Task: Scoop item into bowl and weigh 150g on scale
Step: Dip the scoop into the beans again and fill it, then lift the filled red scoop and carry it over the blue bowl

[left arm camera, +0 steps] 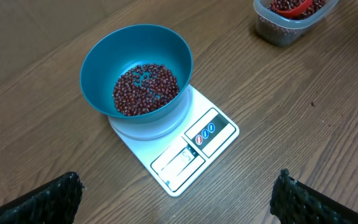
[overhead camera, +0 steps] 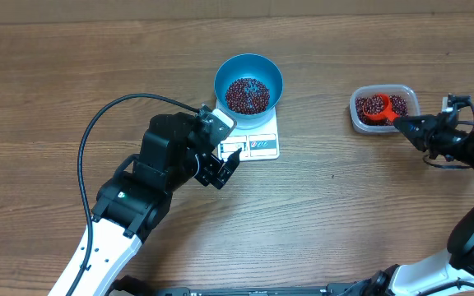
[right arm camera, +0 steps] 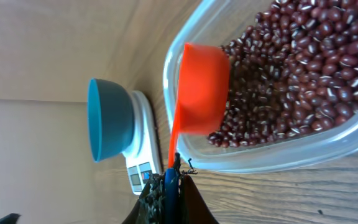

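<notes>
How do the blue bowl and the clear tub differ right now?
The blue bowl is round and opaque; the clear tub is a see-through rounded rectangle. The bowl sits on the white scale; the tub sits on the table. The tub has the red scoop in it; the bowl has none. Both hold red-brown beans.

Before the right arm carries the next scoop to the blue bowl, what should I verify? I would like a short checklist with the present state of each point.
1. The bowl stands upright on the scale: ok.
2. The right hand is shut on the handle of the scoop: ok.
3. The scoop is inside the tub, against the beans: ok.
4. The left hand is open, empty and not touching the bowl: ok.
5. The scale display can be read: cannot tell, the digits are too small.
6. The scoop is filled: cannot tell, its inside is not clearly shown.
</notes>
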Available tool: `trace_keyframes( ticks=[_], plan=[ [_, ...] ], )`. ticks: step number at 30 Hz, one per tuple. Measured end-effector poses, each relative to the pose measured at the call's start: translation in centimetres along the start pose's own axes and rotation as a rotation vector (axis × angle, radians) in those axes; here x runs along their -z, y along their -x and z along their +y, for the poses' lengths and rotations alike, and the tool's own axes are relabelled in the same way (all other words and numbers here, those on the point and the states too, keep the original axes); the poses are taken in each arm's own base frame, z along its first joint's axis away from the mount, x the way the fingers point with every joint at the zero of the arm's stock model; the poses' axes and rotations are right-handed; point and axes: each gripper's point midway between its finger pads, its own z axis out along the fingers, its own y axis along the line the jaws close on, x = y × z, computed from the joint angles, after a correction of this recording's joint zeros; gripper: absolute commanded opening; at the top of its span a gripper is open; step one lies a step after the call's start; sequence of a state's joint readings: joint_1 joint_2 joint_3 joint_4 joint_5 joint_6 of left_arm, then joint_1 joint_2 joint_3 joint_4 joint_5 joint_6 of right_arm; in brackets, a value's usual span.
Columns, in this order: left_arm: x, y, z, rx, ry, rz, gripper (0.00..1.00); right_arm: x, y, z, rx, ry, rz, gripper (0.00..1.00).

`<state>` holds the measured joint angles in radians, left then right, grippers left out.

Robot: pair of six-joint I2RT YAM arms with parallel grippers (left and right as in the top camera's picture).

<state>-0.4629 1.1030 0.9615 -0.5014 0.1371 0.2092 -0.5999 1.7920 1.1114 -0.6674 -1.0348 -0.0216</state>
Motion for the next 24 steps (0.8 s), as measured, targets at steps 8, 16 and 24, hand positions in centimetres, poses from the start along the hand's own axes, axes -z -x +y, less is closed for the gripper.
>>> trace_keyframes(
  ticks=[8, 16, 24],
  plan=[
    [0.0, 0.0, 0.0, 0.000, 0.000, 0.000, 1.00, 0.7, 0.3, 0.6, -0.009, 0.055, -0.017, 0.04],
    [0.0, 0.0, 0.0, 0.000, 0.000, 0.000, 1.00, 0.9, 0.3, 2.4, -0.005, 0.162, -0.013, 0.04],
    [0.0, 0.0, 0.0, 0.000, 0.000, 0.000, 1.00, 1.1, 0.3, 3.9, 0.000, 0.249, -0.011, 0.04]
  ],
)
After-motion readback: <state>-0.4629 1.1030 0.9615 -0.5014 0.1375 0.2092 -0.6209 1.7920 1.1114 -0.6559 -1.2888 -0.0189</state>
